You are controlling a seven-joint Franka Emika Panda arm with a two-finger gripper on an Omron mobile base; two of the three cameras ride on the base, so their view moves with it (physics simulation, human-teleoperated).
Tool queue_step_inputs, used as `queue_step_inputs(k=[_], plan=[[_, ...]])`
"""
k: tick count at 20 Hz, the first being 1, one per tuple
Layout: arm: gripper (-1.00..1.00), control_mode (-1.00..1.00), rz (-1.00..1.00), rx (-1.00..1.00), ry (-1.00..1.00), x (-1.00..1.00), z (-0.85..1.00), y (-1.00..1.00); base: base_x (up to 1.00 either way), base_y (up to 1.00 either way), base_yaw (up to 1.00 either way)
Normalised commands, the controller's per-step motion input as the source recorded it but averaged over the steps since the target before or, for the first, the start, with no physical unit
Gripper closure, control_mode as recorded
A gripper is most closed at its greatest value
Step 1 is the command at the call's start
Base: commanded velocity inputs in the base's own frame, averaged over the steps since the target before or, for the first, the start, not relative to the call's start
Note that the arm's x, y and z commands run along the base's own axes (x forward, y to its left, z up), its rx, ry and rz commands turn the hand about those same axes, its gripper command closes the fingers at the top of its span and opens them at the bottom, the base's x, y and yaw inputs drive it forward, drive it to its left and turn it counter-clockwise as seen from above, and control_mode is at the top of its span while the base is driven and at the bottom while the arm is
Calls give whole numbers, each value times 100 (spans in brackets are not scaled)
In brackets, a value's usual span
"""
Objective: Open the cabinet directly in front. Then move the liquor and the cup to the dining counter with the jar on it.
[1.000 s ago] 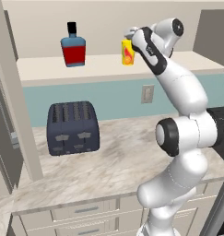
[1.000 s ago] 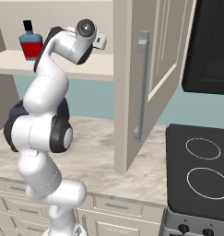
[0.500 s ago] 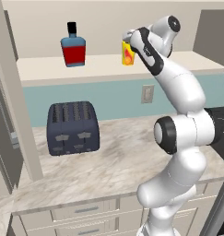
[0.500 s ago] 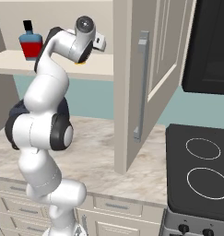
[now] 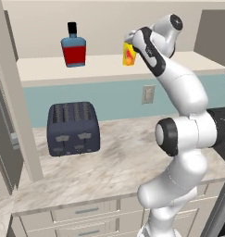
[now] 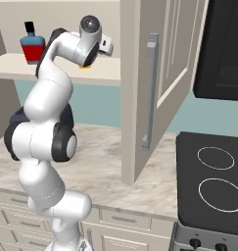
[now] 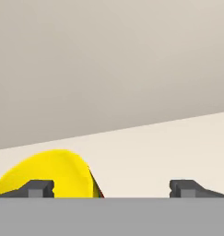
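The cabinet stands open, its right door (image 6: 162, 88) swung out with a long silver handle (image 6: 149, 93). On its shelf (image 5: 109, 65) the liquor (image 5: 73, 48) stands at the left, also visible as the liquor (image 6: 32, 46) behind my arm. The yellow cup (image 5: 128, 54) stands to its right. My gripper (image 5: 129, 41) hangs open right at the cup's top. In the hand view the cup (image 7: 49, 174) sits by the left fingertip (image 7: 37, 187), off-centre between the open gripper (image 7: 112, 186). The dining counter and the jar are out of view.
A dark toaster (image 5: 73, 128) sits on the marbled counter (image 5: 114, 162) below the shelf, with a wall outlet (image 5: 147, 94) behind it. A black stove top (image 6: 213, 181) lies to the right. Drawers (image 5: 86, 210) run under the counter edge. The left cabinet door (image 5: 7, 115) stands out at the left.
The hand has crept slightly downward at the cup's top. The cup and the liquor have stayed in place, and the jaws have stayed wide.
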Motion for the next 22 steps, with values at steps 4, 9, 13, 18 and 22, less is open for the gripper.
queue_step_inputs(k=[4, 9, 13, 18, 22], plan=[[100, -100, 0, 1, 0, 0, -25, 2, 0, 0, 0], [100, -100, 0, 5, 0, 0, -4, 0, 0, 0, 0], [100, -100, 0, 0, 0, 0, 0, 0, 0, 0, 0], [100, -100, 0, 1, -21, 0, 5, 0, 0, 0, 0], [100, -100, 0, 1, -34, -5, 12, 0, 0, 0, 0]])
